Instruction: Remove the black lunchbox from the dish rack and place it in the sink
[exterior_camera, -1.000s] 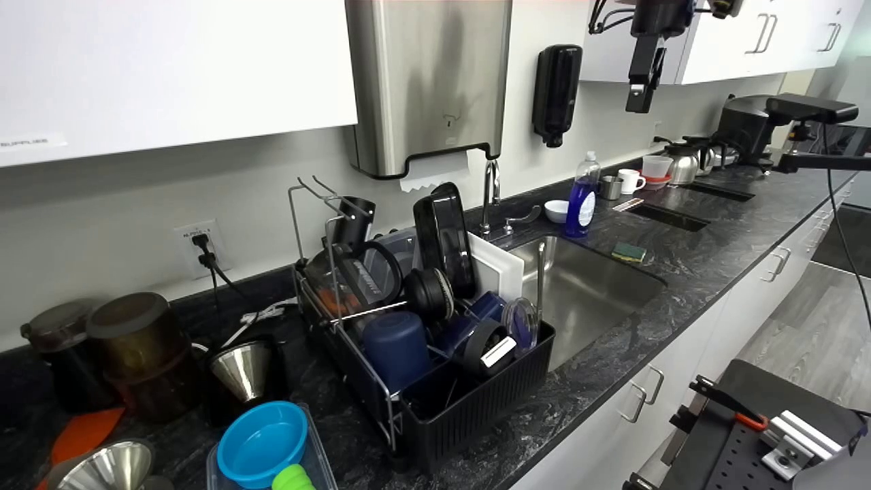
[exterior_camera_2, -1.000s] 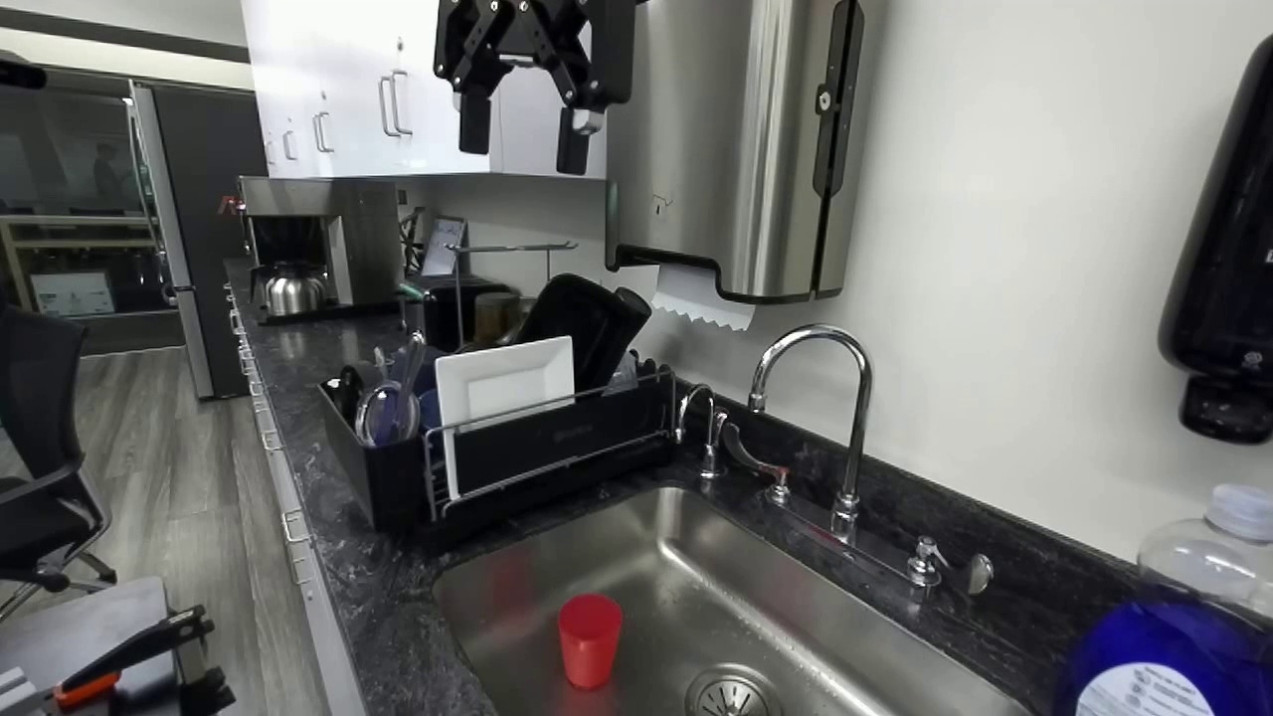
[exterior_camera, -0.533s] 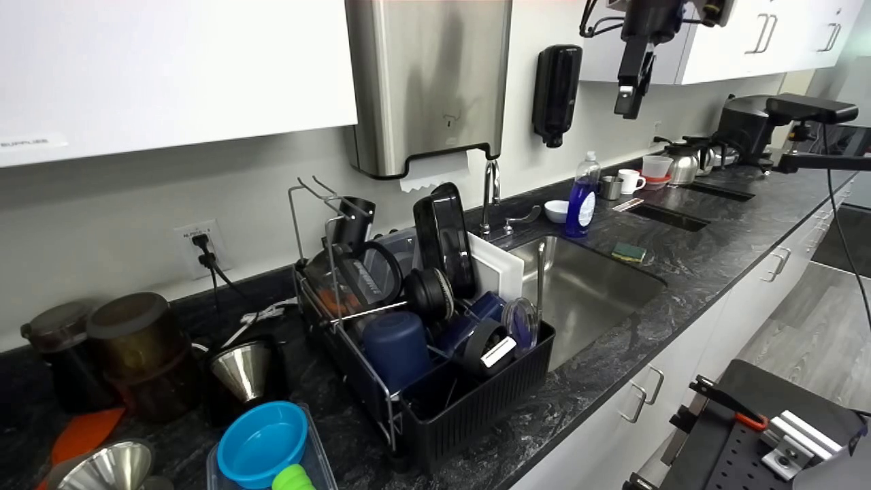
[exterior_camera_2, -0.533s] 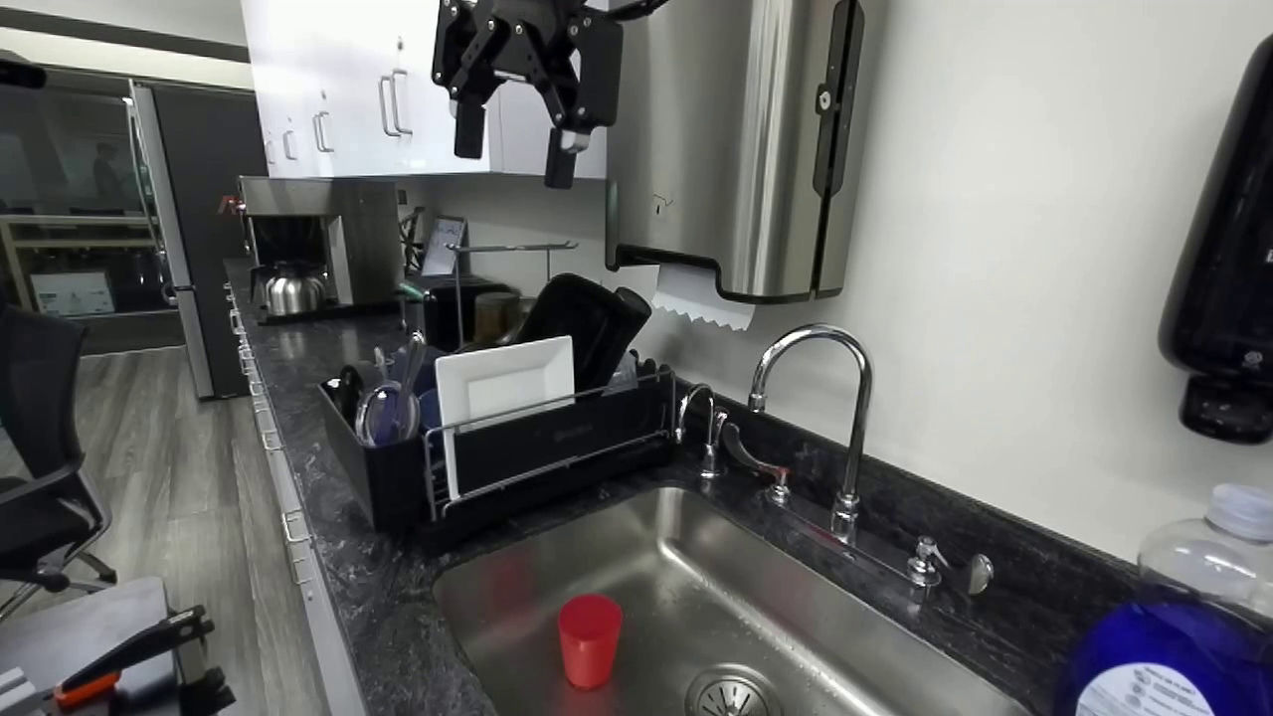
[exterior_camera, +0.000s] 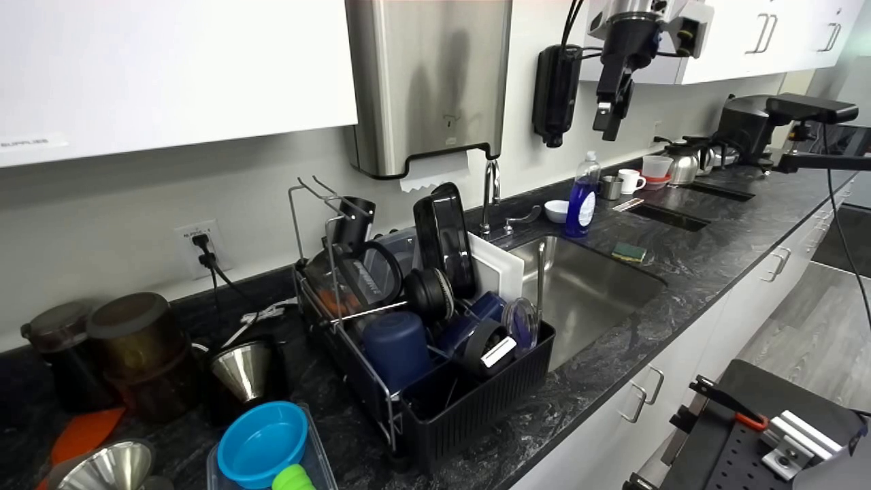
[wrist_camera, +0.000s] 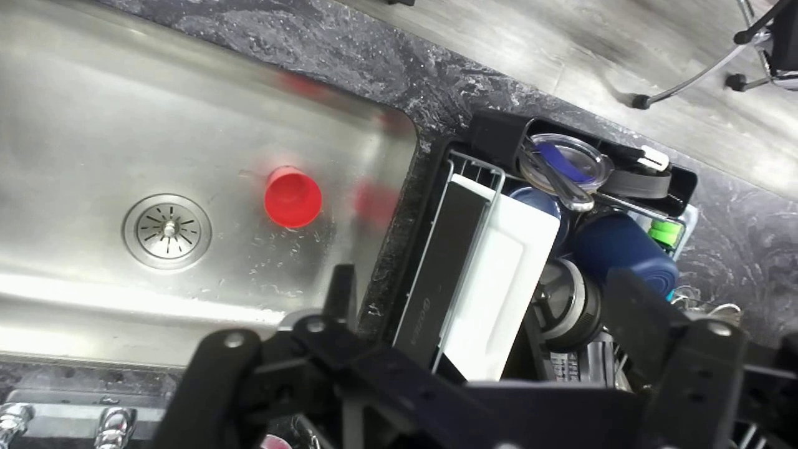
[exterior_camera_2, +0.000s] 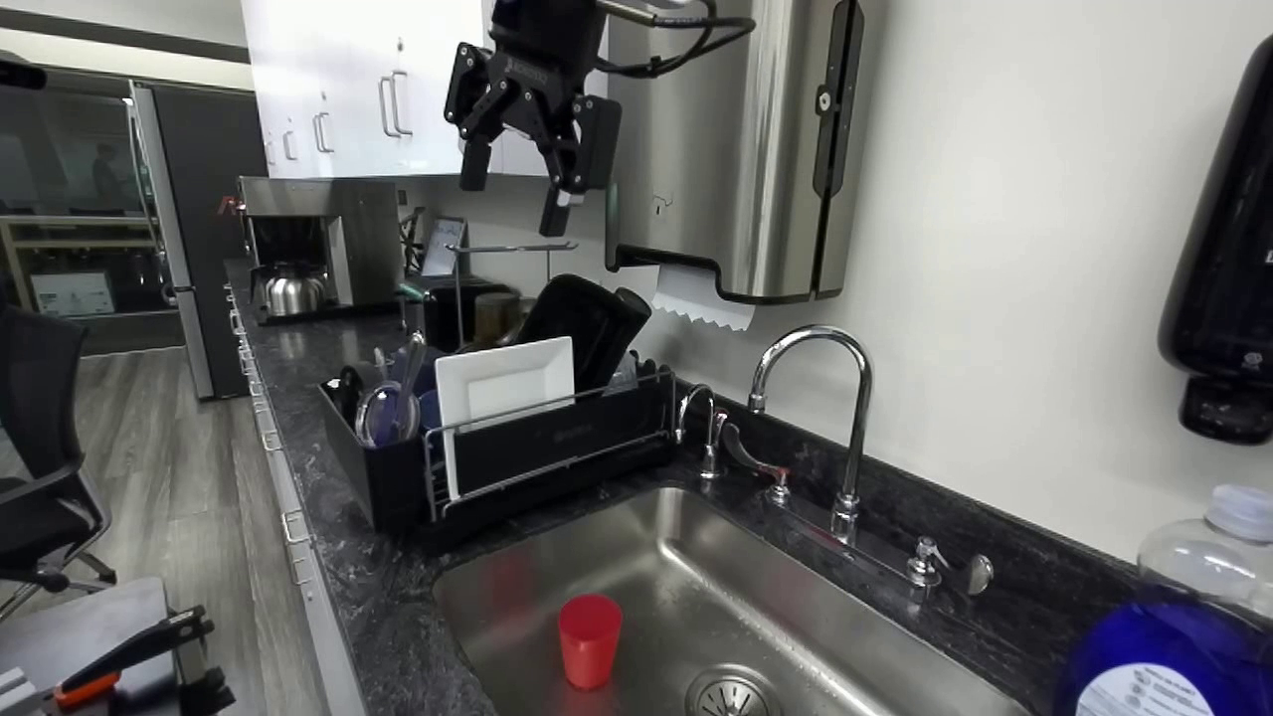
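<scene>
One black lunchbox (exterior_camera: 446, 238) stands tilted in the dish rack (exterior_camera: 480, 401), toward the back edge of the tabletop (exterior_camera: 612, 361), its long axis apparently steep; just right come a white plate (exterior_camera: 493, 263) and the sink (exterior_camera: 585, 272). High and farther right in an exterior view, the hand (exterior_camera: 606, 131) hangs spread, holding nothing, so its reach probably runs down and leftward, pinching across the slim side.

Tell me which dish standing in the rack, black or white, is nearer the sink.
The square-cornered white plate; the black lunchbox stands beyond it, farther from the sink.
</scene>
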